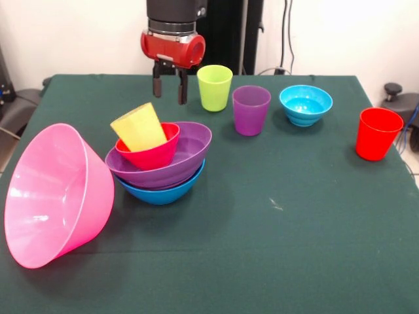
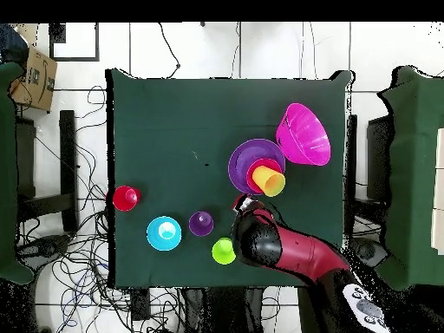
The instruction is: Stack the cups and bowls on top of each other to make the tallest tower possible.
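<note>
Five loose pieces and one pile sit on your green desk [image 1: 314,229]. Largest first: the very large pink bowl [image 1: 55,196] lies tipped on its side at lower left of the front view, mouth facing lower left, just beside the tower [image 1: 160,163]. That tower, left of centre: blue bowl [image 1: 163,191] at the base, purple bowl [image 1: 180,160] in it, small red bowl [image 1: 154,154] tilted inside, yellow cup [image 1: 139,127] leaning in the red one. Upright and apart, you have the light blue bowl [image 1: 306,104], red cup [image 1: 378,134] at far right, purple cup [image 1: 251,110], lime green cup [image 1: 214,87]. Your gripper [image 1: 169,88] hangs above the tower at top, fingers wide apart, holding nothing.
</note>
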